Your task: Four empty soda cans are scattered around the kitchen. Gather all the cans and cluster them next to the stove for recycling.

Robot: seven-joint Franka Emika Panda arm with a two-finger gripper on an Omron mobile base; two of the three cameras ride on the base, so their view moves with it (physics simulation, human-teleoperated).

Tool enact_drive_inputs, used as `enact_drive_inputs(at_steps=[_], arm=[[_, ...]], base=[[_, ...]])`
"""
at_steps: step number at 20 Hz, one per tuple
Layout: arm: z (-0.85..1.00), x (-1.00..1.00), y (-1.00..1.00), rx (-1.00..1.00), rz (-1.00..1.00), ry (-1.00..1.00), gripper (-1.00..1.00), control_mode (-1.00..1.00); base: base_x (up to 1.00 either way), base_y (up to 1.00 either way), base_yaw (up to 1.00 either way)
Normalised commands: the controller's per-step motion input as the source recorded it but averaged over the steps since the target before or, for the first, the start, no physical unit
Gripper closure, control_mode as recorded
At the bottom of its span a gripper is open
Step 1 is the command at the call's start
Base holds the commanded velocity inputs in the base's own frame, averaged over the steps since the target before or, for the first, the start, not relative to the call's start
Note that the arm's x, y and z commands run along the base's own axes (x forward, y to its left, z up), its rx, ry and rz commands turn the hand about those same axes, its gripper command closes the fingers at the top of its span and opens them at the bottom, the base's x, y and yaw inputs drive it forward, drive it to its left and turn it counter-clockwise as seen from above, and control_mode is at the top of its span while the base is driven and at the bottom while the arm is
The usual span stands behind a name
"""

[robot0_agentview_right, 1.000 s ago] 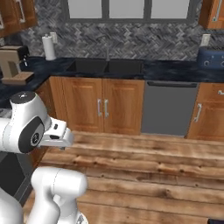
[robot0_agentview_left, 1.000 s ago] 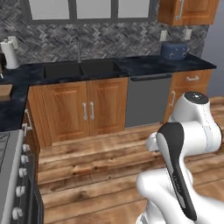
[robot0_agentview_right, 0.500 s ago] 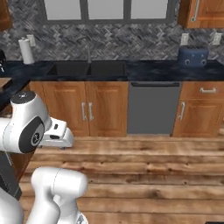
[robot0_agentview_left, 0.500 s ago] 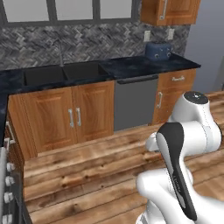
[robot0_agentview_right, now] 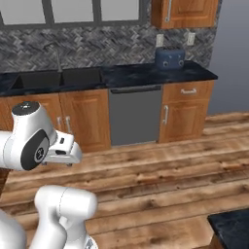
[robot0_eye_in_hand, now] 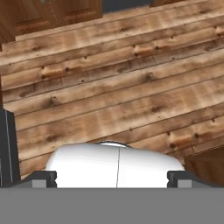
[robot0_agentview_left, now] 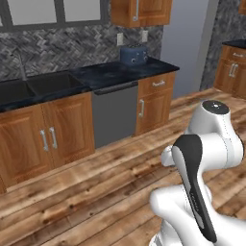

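Wooden floor [robot0_eye_in_hand: 113, 87] is under my gripper [robot0_eye_in_hand: 112, 178], whose fingers are spread wide and hold nothing. From left to right I see a sink [robot0_agentview_right: 58, 78], a dishwasher [robot0_agentview_right: 135, 115] and a blue toaster [robot0_agentview_right: 169, 57] at one o'clock. I cannot see any soda cans or the stove, so I cannot tell which way to go.
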Motion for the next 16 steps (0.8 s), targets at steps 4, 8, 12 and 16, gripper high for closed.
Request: enact_drive_inputs(at_steps=[4, 8, 12, 16], arm=[[0.0, 0.0, 0.0, 0.0, 0.0, 0.0, -1.0, 1.0], [0.0, 0.0, 0.0, 0.0, 0.0, 0.0, -1.0, 1.0], [0.0, 0.0, 0.0, 0.0, 0.0, 0.0, -1.0, 1.0], [0.0, 0.0, 0.0, 0.0, 0.0, 0.0, -1.0, 1.0]], base=[[0.46, 0.04, -0.28], [0.61, 0.16, -0.19], [0.63, 0.13, -0.17], [0.46, 0.0, -0.27]])
